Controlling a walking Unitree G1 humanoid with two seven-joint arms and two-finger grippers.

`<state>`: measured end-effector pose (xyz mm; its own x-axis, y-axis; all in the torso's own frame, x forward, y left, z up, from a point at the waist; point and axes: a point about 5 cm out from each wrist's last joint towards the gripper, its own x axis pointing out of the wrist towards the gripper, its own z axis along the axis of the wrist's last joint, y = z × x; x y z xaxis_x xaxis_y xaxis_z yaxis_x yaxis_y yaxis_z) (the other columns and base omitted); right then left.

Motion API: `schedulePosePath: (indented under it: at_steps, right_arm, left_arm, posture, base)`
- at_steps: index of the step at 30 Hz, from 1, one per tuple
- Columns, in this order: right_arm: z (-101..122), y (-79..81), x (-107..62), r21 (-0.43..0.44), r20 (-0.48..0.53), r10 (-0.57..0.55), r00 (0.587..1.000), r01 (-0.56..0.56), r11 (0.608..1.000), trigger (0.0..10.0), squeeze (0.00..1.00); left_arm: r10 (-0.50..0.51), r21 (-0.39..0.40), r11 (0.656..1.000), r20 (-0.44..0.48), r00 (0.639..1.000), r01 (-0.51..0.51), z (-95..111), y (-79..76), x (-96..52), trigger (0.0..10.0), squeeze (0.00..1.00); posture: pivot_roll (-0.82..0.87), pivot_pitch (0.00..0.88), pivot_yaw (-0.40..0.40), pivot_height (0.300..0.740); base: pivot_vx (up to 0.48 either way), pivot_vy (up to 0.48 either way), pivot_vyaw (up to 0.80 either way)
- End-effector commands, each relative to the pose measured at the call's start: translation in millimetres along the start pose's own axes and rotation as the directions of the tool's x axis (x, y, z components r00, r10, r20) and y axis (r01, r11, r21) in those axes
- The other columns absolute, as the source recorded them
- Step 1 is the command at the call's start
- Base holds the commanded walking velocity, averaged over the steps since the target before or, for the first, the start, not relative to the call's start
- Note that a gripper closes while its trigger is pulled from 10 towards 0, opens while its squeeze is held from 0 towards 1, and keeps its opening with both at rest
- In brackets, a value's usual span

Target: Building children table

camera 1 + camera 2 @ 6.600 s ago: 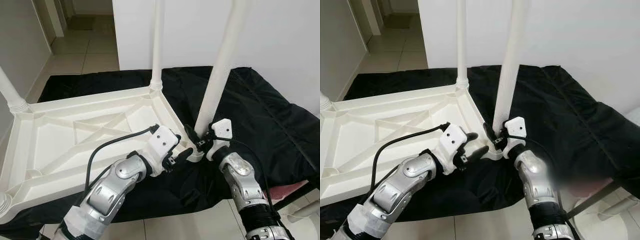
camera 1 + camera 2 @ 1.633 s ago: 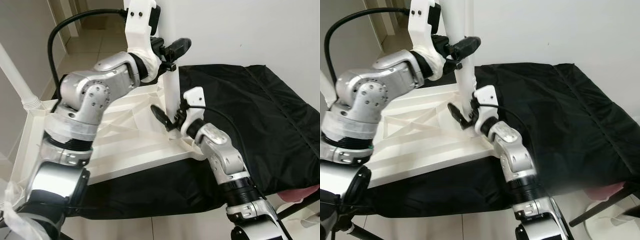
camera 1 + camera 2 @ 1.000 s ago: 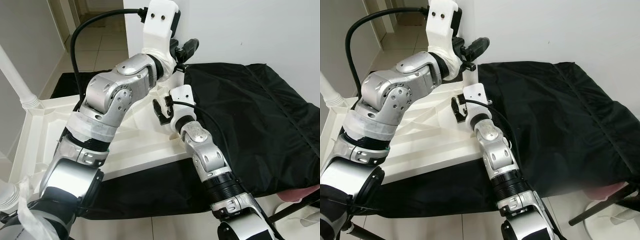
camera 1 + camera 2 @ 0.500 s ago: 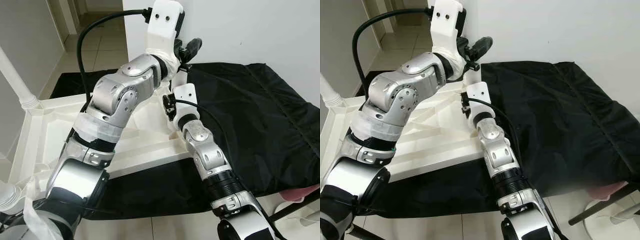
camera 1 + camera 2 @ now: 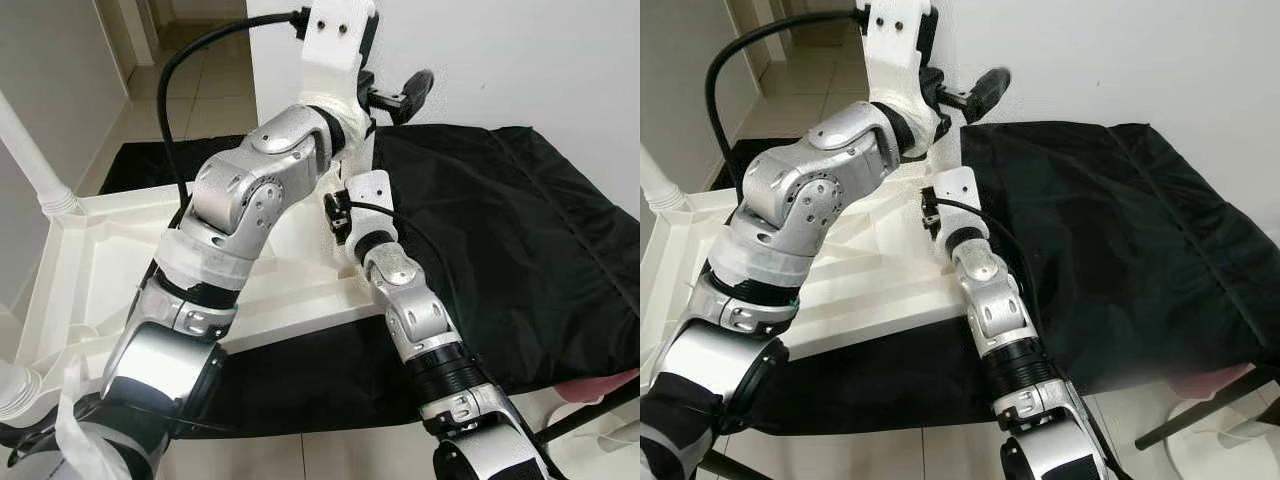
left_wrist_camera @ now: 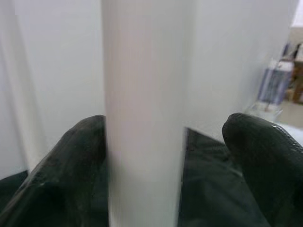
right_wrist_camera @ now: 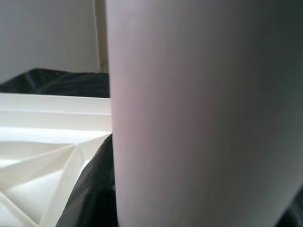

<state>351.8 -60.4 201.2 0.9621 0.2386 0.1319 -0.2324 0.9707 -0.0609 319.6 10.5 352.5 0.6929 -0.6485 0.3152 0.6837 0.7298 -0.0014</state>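
In the left eye view a white plastic children's tabletop (image 5: 90, 270) lies upside down on a black cloth (image 5: 520, 230) spread over a table, ribs up, with one white table leg (image 5: 35, 165) standing from its far left corner. The left gripper (image 5: 385, 95) is raised high above the tabletop's near right corner, one black finger (image 5: 412, 88) jutting out toward the white wall. The right gripper (image 5: 338, 212) sits low at that same corner, its silver arm reaching in from below; its jaws are in view, jutting out in front of the wrist housing. The right eye view gives the same layout, the left arm's black cable (image 5: 760, 45) looping up behind it. In the left wrist view a white leg (image 6: 144, 113) stands upright between the two black fingers (image 6: 64, 179); one touches it, the other stands clear, so the jaws are open. In the right wrist view the leg looms very close, with the tabletop's ribbed underside beside it.
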Motion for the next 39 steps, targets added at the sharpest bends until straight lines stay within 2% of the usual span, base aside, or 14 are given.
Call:
schedulePosePath:
  at_steps: [1,8,13,22,27,31,32,35,39]
  right_arm:
    - [-0.6,-3.1,-1.5,0.048,-0.009,-0.013,1.000,0.013,0.999,10.0,0.00]
    - [-2.1,-13.2,-2.3,0.084,-0.020,-0.050,0.999,0.051,0.995,10.0,0.00]
    - [-3.7,-31.0,-3.3,0.069,-0.020,-0.130,0.991,0.131,0.989,10.0,0.00]
    - [-4.2,-45.4,-5.5,0.065,-0.017,-0.185,0.983,0.186,0.980,10.0,0.00]
    - [-4.3,-53.4,-9.0,0.051,-0.007,-0.208,0.978,0.208,0.977,10.0,0.00]
    - [-5.4,-62.7,-14.0,0.036,0.007,-0.237,0.972,0.236,0.971,10.0,0.00]
    - [-4.7,-68.1,-16.4,0.033,0.020,-0.260,0.965,0.260,0.965,10.0,0.00]
    - [-4.5,-69.7,-17.0,0.033,0.024,-0.268,0.963,0.267,0.963,10.0,0.00]
    - [-0.8,-76.6,-18.8,0.031,0.045,-0.306,0.951,0.304,0.952,10.0,0.00]
  left_arm:
    - [-0.097,-0.011,0.995,0.038,0.995,0.097,3.9,-6.5,-3.5,10.0,0.00]
    - [-0.074,-0.020,0.997,0.084,0.994,0.076,4.9,-4.3,-9.1,10.0,0.00]
    - [-0.059,-0.055,0.996,0.108,0.992,0.066,1.6,2.0,-20.7,10.0,0.00]
    - [-0.029,-0.074,0.997,0.091,0.995,0.036,-10.3,6.7,-31.0,10.0,0.00]
    - [0.007,-0.075,0.997,0.059,0.998,-0.002,-22.3,11.0,-38.1,10.0,0.00]
    - [0.066,-0.082,0.994,0.002,0.998,-0.066,-40.2,20.0,-45.0,10.0,0.00]
    - [0.094,-0.074,0.993,-0.041,0.995,-0.097,-52.9,24.6,-48.7,10.0,0.00]
    - [0.100,-0.069,0.992,-0.053,0.994,-0.103,-56.7,25.6,-49.8,10.0,0.00]
    - [0.124,-0.091,0.987,-0.106,0.987,-0.133,-74.0,28.6,-53.1,10.0,0.00]
  posture:
    - [-0.02,0.000,-0.008,0.740]
    - [-0.02,0.000,-0.009,0.740]
    - [-0.03,0.000,-0.010,0.740]
    - [-0.02,0.000,-0.011,0.740]
    - [-0.02,0.000,-0.013,0.740]
    - [-0.02,0.000,-0.014,0.740]
    - [-0.02,0.000,-0.013,0.740]
    - [-0.02,0.000,-0.013,0.740]
    - [-0.03,0.000,-0.002,0.740]
  base:
    - [0.000,0.000,0.00]
    - [0.000,0.000,0.00]
    - [0.000,0.000,0.00]
    - [0.000,0.000,0.00]
    - [0.000,0.000,0.00]
    - [0.000,0.000,0.00]
    - [0.000,0.000,0.00]
    - [0.000,0.000,0.00]
    - [0.000,0.000,0.00]
